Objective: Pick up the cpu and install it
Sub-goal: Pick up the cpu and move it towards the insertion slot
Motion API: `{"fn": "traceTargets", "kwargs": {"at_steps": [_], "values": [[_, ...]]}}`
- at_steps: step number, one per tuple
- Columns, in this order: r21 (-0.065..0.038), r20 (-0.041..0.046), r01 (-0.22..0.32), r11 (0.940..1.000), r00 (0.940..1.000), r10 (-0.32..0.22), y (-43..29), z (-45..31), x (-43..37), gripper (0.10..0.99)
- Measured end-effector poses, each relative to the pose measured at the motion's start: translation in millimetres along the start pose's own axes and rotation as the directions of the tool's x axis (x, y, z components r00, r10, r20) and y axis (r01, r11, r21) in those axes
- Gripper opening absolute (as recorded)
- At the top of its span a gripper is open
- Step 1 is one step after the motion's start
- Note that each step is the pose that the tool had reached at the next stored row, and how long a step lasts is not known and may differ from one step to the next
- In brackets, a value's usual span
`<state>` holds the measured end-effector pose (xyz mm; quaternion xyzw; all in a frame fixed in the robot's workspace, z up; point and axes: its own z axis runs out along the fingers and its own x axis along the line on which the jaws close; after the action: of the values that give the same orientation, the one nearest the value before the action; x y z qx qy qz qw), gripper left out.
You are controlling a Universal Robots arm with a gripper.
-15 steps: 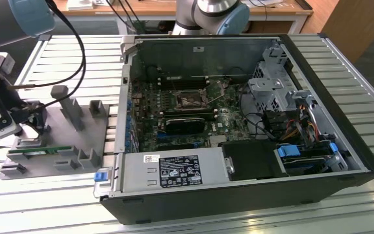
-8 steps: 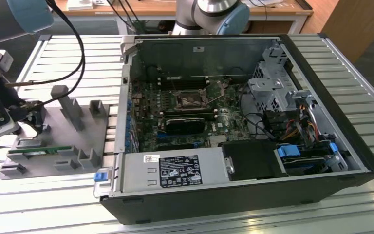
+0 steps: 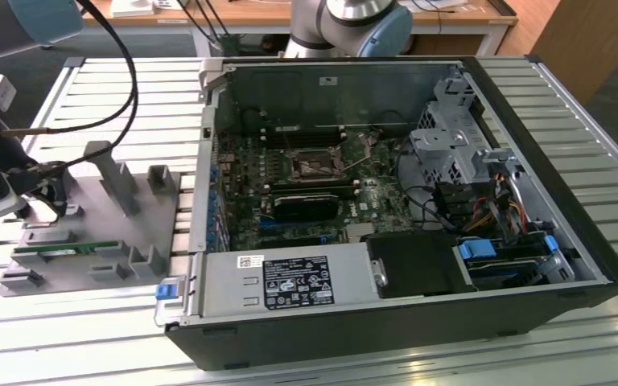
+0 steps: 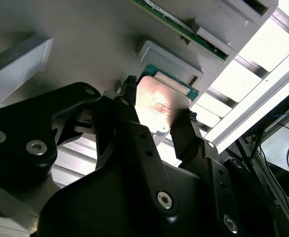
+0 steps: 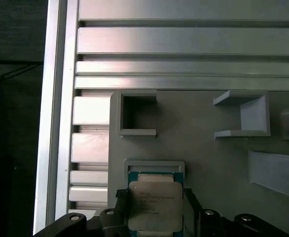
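While parked low over the grey fixture tray (image 3: 170,233), had the gripper (image 3: 51,201) at 9 o'clock from the open computer case (image 3: 395,338) in the exterior view, well apart from it. Found tray and case both on the slatted aluminium worktop (image 3: 73,338).

Closed narrow on the cpu (image 5: 154,205). Pressed 2 black fingers (image 5: 121,196) against its 2 opposite edges in the first wrist view, with the silver-grey top turned toward the camera. Showed the same hold in the second wrist view, with the gripper (image 4: 160,98) straddling the cpu (image 4: 159,106) and 1 of the fingers (image 4: 186,136) touching its edge. Could not tell whether lifted clear of the shallow grey nest (image 5: 154,164) on the tray or resting in it; overlapped the nest's rim.

Found the long green memory stick (image 3: 67,251) seated on the tray at 6 o'clock from the gripper in the exterior view. Saw it again in the second wrist view as a thin green edge (image 4: 184,24) just beyond the nest.

Inside the case, found the motherboard (image 3: 287,233) with its socket (image 3: 317,165) near the middle. Placed a black rectangular block (image 3: 309,205) at 6 o'clock from that socket, just beside it. Placed the grey labelled power supply (image 3: 277,281) further along the same line, against the case wall.
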<state>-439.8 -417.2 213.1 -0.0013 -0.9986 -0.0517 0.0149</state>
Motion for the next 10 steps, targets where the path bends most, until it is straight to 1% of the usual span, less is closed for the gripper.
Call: {"fn": "traceTargets", "kwargs": {"at_steps": [10], "values": [[-0.002, 0.0, 0.0, 1.0, 1.0, 0.0, 0.9, -8.8, 0.3, 0.529]]}}
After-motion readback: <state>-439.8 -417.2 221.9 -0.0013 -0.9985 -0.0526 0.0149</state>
